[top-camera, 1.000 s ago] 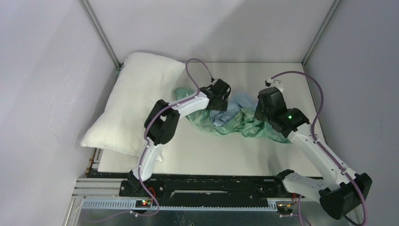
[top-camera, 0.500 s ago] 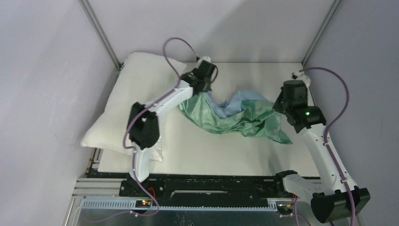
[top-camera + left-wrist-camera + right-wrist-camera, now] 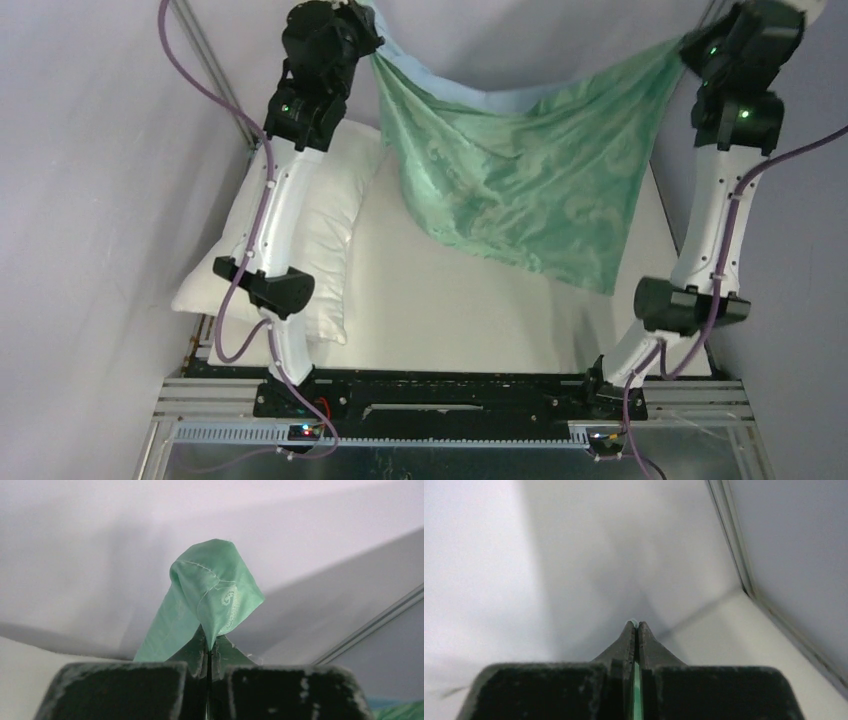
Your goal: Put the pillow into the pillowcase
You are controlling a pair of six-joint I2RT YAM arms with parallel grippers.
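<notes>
The pillowcase (image 3: 520, 180) hangs spread in the air between both raised arms, sea-green face toward the camera, a light blue edge sagging along its top. My left gripper (image 3: 368, 25) is shut on its upper left corner; in the left wrist view a green corner of the pillowcase (image 3: 212, 592) sticks up from the left gripper (image 3: 208, 645). My right gripper (image 3: 690, 45) is shut on the upper right corner; a thin green strip of the pillowcase (image 3: 636, 680) shows between the right gripper (image 3: 636, 625) jaws. The white pillow (image 3: 325, 215) lies along the table's left side, partly behind the left arm.
The white table (image 3: 450, 310) lies under the hanging cloth. Grey walls close in left, back and right, with metal frame posts (image 3: 215, 70) in the back corners. The black base rail (image 3: 440, 400) runs along the near edge.
My left gripper shut on the pillowcase corner, and both arms lifted the cloth off the table and pulled it apart, so it now hangs spread high between them.
</notes>
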